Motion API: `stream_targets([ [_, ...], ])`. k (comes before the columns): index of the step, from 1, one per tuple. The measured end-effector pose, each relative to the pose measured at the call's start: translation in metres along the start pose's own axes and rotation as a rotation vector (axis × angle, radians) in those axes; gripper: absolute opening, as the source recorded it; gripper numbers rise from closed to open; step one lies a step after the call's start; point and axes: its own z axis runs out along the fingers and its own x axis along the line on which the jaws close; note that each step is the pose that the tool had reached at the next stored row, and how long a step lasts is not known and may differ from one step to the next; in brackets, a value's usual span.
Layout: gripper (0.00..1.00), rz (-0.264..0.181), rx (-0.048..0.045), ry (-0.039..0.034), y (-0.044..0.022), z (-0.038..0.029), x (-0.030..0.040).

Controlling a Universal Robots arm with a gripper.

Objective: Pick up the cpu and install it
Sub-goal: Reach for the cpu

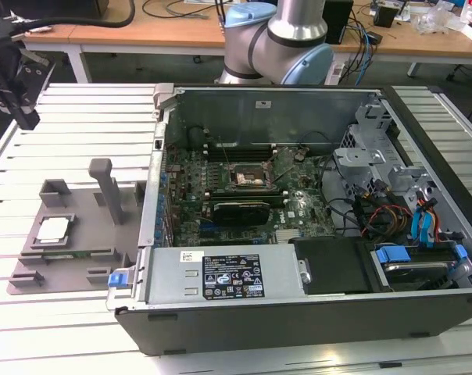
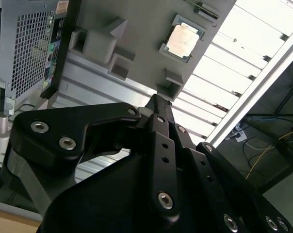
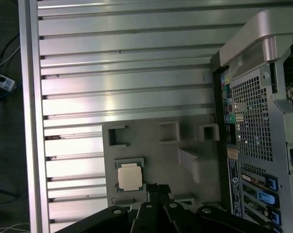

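Note:
The cpu [image 1: 51, 229] is a small square chip with a pale metal top. It lies flat in a recess of the grey fixture plate [image 1: 80, 234] on the exterior view's left. In both wrist views the cpu [image 2: 183, 39] [image 3: 130, 177] lies just beyond the black fingertips. My gripper [image 1: 28, 122] hangs high above the slatted table, behind the plate, well clear of the chip. Its fingers [image 2: 156, 104] [image 3: 158, 188] meet at the tips, shut on nothing. The dark motherboard socket [image 1: 248, 176] sits inside the open computer case [image 1: 298, 234].
The fixture plate carries upright posts [image 1: 105, 183] and small blocks near the chip. The case's metal wall [image 1: 152, 195] stands right beside the plate. Cables, drive bays and a power supply [image 1: 228, 273] crowd the case. A desk with wires lies behind the arm's base [image 1: 279, 47].

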Motion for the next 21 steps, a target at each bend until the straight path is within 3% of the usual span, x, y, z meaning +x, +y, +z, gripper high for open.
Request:
stream_targets([
  [10, 0.11, 0.000, 0.0000, 0.0001, -0.0021, -0.0005, 0.0275],
  [21, 0.11, 0.000, 0.0001, 0.0001, -0.0039, -0.0011, 0.0519],
])
